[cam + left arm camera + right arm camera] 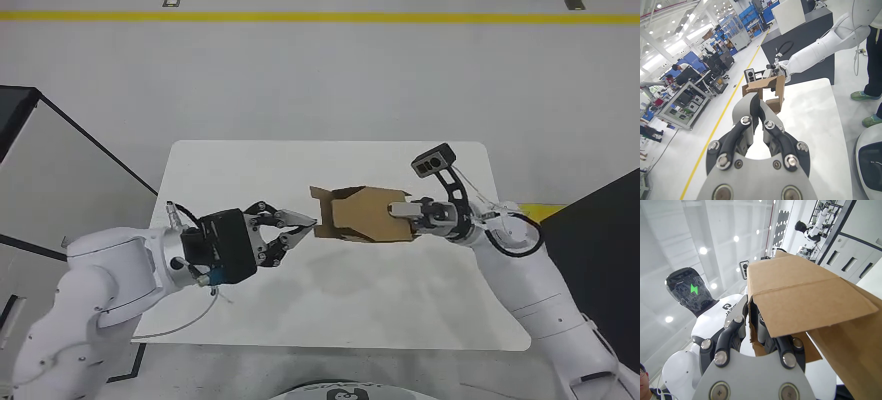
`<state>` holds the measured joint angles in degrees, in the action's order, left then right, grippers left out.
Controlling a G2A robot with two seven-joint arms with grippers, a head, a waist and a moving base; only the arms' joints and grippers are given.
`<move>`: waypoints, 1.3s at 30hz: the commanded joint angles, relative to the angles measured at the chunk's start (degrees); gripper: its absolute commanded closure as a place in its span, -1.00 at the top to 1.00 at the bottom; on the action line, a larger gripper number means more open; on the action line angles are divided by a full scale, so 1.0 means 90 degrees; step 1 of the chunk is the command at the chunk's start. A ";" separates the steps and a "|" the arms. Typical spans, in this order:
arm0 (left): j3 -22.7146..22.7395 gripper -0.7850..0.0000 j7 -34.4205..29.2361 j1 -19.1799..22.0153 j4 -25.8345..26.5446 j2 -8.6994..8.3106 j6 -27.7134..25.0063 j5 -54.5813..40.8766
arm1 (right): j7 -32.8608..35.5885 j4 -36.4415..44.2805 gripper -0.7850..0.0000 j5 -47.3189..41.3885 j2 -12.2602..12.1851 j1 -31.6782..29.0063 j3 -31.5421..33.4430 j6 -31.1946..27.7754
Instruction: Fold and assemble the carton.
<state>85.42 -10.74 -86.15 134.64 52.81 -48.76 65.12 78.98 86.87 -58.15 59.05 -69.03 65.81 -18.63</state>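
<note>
White table (400,310) spreads beneath everything. The brown cardboard carton (365,212) sits over its middle, lengthwise between the two grippers. The carton's lower edge is clear of the tabletop.

The carton is partly erected, a rectangular sleeve with its walls squared up. At the end facing the left arm it is open, with loose flaps (325,200) splayed outward. In the left wrist view the carton (780,91) shows this open mouth: one creased flap is bent over the top, a side wall stands upright, and a small flap lies low inside.

At that open end of the carton is the left gripper (308,228). Its fingers are drawn together at the tips, just short of the flaps. In its own view the left gripper (757,102) faces a thin upright strip of cardboard just off the fingertips, and the rest of the carton stands just past them.

At the opposite end of the carton is the right gripper (395,210), which is clamped on an end wall. In the right wrist view the carton (800,298) stretches away from the gripper with a wide flap jutting out. The right gripper (751,313) straddles a ragged cardboard edge, with one finger (742,313) outside the wall and the other tucked inside it.
</note>
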 commanded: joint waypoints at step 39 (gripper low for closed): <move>-0.1877 -1.00 -0.1168 0.1309 0.0000 0.0143 0.0496 -0.0117 | -0.0530 0.0570 -1.00 0.1495 0.0033 -0.0299 0.0206 0.0248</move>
<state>69.32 -20.89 -74.90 134.64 54.01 -44.37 63.95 74.25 91.89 -44.85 59.35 -71.62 67.62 -16.40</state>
